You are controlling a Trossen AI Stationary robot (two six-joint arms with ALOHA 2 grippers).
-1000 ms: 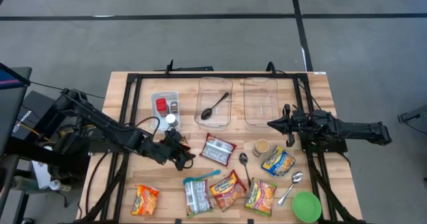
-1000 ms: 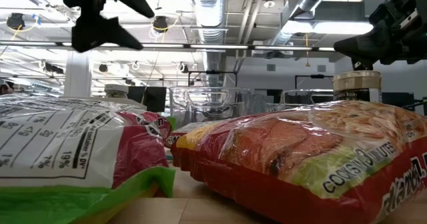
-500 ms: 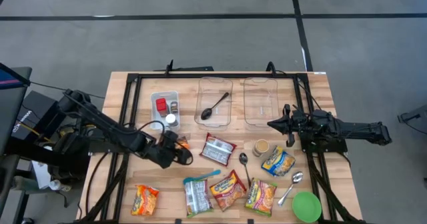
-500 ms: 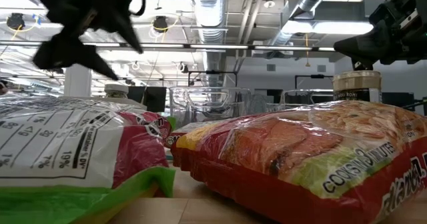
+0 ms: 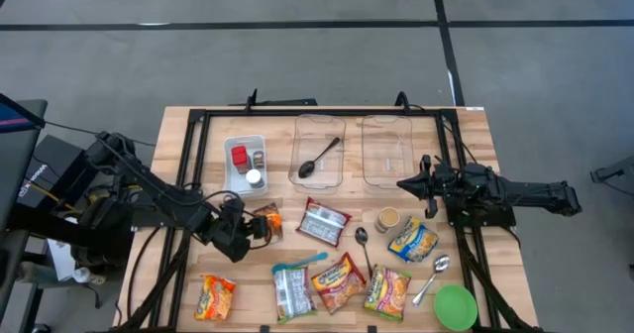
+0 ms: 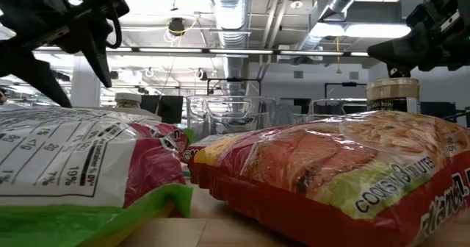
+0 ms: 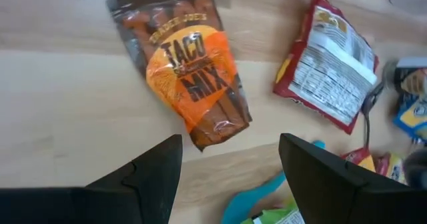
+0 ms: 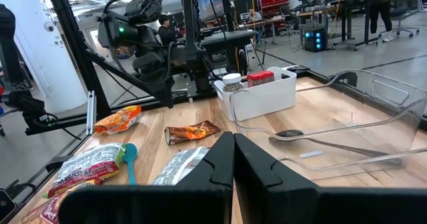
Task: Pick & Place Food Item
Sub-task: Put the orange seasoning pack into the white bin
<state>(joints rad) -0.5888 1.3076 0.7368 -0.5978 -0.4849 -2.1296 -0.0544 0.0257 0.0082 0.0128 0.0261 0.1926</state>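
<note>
Wooden slatted table [image 5: 178, 125], carrying two clear plastic trays, a white bin and scattered snack packets: noted as the work surface. Left gripper [image 5: 245, 236], fingers spread and empty, is recorded as drawn back leftward from a second ago, so a release or failed grasp is judged; right gripper [image 5: 404, 184], closed and empty, is parked beside the right tray. Small orange-and-brown taco mix packet [image 5: 265, 218] is left flat just ahead of the left fingers, not yet picked.

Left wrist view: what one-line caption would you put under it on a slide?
The left gripper, jaws open, hangs above an orange taco mix packet lying flat on the wooden table.
</note>
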